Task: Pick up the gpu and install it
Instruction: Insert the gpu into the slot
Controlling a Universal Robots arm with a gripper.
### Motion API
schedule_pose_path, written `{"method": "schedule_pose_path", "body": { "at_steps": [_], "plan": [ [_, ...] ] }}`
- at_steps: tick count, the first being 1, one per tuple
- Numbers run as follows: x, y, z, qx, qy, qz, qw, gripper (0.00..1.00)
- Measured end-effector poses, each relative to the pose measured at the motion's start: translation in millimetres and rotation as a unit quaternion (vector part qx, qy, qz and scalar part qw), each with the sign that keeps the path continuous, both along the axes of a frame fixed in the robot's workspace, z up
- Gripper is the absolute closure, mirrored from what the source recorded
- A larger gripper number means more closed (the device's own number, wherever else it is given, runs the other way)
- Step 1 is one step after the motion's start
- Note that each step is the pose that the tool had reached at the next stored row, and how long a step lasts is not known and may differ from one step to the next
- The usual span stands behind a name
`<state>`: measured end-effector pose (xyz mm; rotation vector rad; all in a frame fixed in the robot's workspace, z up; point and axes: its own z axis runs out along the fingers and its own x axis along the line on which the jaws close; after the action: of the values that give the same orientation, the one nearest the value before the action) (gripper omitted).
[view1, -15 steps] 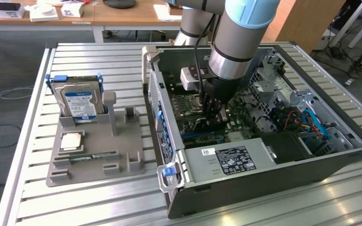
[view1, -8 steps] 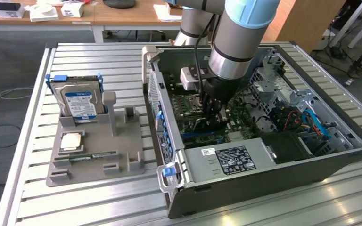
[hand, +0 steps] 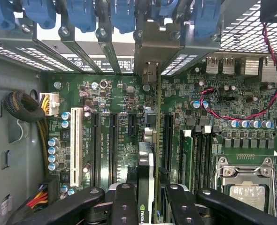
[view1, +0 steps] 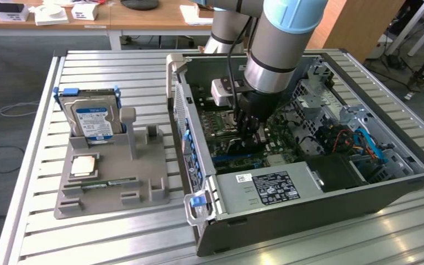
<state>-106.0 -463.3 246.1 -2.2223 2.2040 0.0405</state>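
Observation:
The gpu (hand: 146,161) shows edge-on in the wrist view as a thin card. It stands upright over the black expansion slots of the green motherboard (hand: 110,98). Its silver end bracket (hand: 153,49) reaches the case's rear slot openings. My gripper (hand: 150,204) is shut on the gpu, with a black finger (hand: 124,201) pressed on each side. In the exterior view the gripper (view1: 250,130) is lowered deep inside the open computer case (view1: 300,215), just above the motherboard. The card there is mostly hidden by the fingers.
A white slot (hand: 76,145) and a cable bundle (hand: 23,107) lie to one side of the card, the CPU socket (hand: 246,187) to the other. Blue latches (hand: 124,14) line the rear. Outside the case, a grey fixture (view1: 112,187) holds a hard drive (view1: 92,118), a chip (view1: 84,164) and a RAM stick (view1: 109,182).

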Motion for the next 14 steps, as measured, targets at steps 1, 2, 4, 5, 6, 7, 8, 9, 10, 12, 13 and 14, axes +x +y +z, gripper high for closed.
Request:
{"method": "schedule_pose_path", "body": {
  "at_steps": [1,2,4,5,6,7,8,9,10,12,13,14],
  "plan": [
    [0.0,0.0,0.0,0.0,0.0,0.0,1.0,0.73],
    [0.0,0.0,0.0,0.0,0.0,0.0,1.0,0.73],
    [0.0,0.0,0.0,0.0,0.0,0.0,1.0,0.73],
    [0.0,0.0,0.0,0.0,0.0,0.0,1.0,0.73],
    [0.0,0.0,0.0,0.0,0.0,0.0,1.0,0.73],
    [0.0,0.0,0.0,0.0,0.0,0.0,1.0,0.73],
    [0.0,0.0,0.0,0.0,0.0,0.0,1.0,0.73],
    [0.0,0.0,0.0,0.0,0.0,0.0,1.0,0.73],
    [0.0,0.0,0.0,0.0,0.0,0.0,1.0,0.73],
    [0.0,0.0,0.0,0.0,0.0,0.0,1.0,0.66],
    [0.0,0.0,0.0,0.0,0.0,0.0,1.0,0.59],
    [0.0,0.0,0.0,0.0,0.0,0.0,1.0,0.59]
  ]
}}
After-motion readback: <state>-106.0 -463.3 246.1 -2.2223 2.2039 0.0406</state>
